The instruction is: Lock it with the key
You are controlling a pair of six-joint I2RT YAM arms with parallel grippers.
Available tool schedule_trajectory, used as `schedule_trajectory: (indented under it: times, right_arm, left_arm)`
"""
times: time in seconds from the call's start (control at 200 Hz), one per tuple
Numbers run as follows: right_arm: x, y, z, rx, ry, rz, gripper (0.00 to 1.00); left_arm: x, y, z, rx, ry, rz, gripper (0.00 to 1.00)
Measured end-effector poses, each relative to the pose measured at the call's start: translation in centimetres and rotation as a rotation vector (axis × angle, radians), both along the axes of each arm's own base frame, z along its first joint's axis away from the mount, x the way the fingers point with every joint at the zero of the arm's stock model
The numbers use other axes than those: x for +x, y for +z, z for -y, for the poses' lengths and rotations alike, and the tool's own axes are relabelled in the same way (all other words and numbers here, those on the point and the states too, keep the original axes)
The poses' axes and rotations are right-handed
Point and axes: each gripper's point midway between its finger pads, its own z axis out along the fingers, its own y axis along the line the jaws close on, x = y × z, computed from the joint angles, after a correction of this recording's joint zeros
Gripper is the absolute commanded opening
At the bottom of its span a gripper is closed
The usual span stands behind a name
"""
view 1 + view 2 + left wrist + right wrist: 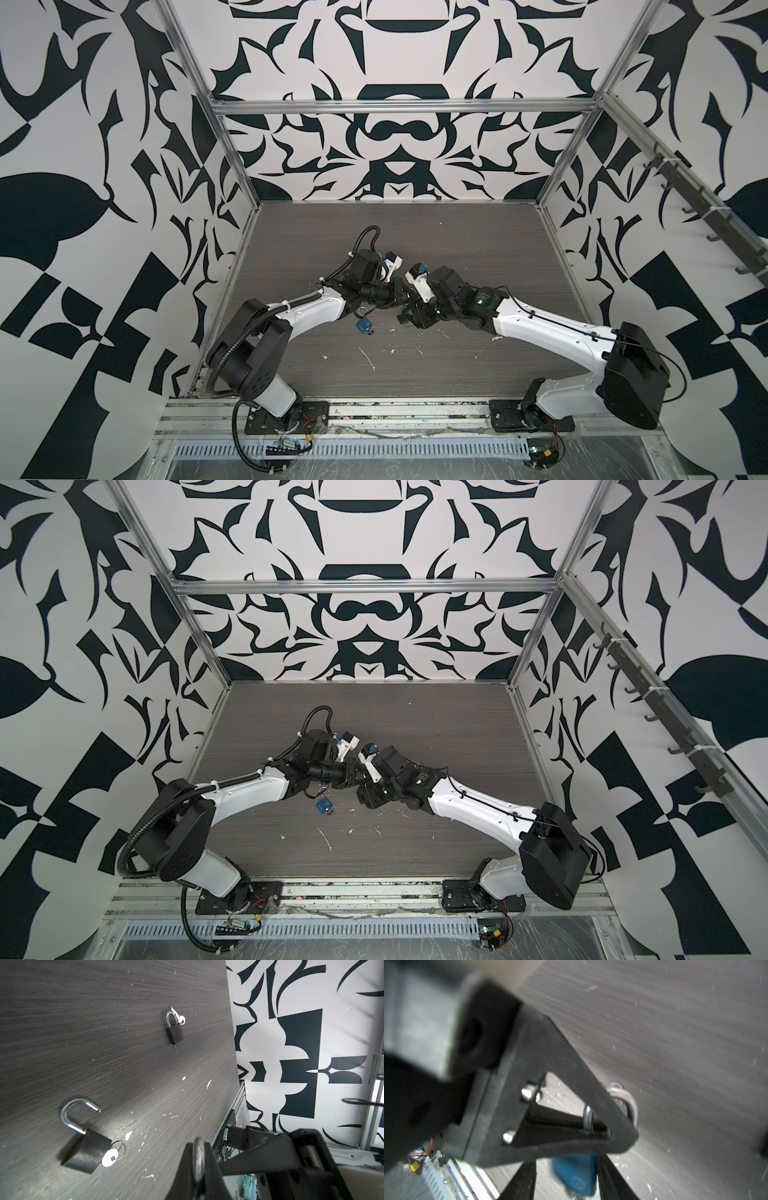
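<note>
The dark wood-grain table [415, 249] stood inside an aluminium frame with black-and-white patterned walls [395, 145], its surface flecked with small white chips. Both arms met over the middle of it.

The left gripper [198, 1151] was pressed together, pinching the steel shackle [632, 1105] of the blue padlock [364, 325], which hung below it, mostly hidden between the grippers in both top views. The padlock's body hung clear of the wood. A small metal piece showed at the body's lower end, too small to say whether it was the key.

The right gripper [566, 1167] was spread, one finger on either side of the blue body, with a clear gap on one side.

In the left wrist view, two black padlocks lay on the table. The nearer black padlock [87, 1149] was open, with a key [110, 1157] in its base. The farther black padlock [174, 1030] was closed, a loose key [179, 1017] lying against its shackle.
</note>
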Motion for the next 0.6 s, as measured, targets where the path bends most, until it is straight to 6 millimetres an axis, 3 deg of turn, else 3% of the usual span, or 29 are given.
schedule_trajectory:
  times: [0.065, 0.2, 0.345, 0.5, 0.6]
  right_arm:
    - [0.1, 0.9, -0.4, 0.032, 0.009, 0.021, 0.64]
    - [0.3, 3.7, -0.6, 0.089, 0.023, 0.092, 0.64]
    - [0.7, 8.3, 0.5, 0.129, 0.003, 0.231, 0.59]
    - [1.5, 13.6, 2.1, 0.151, -0.026, 0.419, 0.55]
    - [2.0, 15.5, 2.3, 0.152, -0.023, 0.508, 0.54]
  left_arm:
    - [0.6, 1.6, -0.5, -0.02, 0.035, 0.031, 0.0]
    - [2.5, 5.7, -2.3, -0.098, 0.137, 0.1, 0.0]
    - [4.3, 8.9, -4.5, -0.165, 0.266, 0.121, 0.0]
    - [4.5, 11.9, -5.3, -0.263, 0.353, 0.064, 0.0]
    - [4.7, 13.1, -5.2, -0.326, 0.383, 0.005, 0.0]
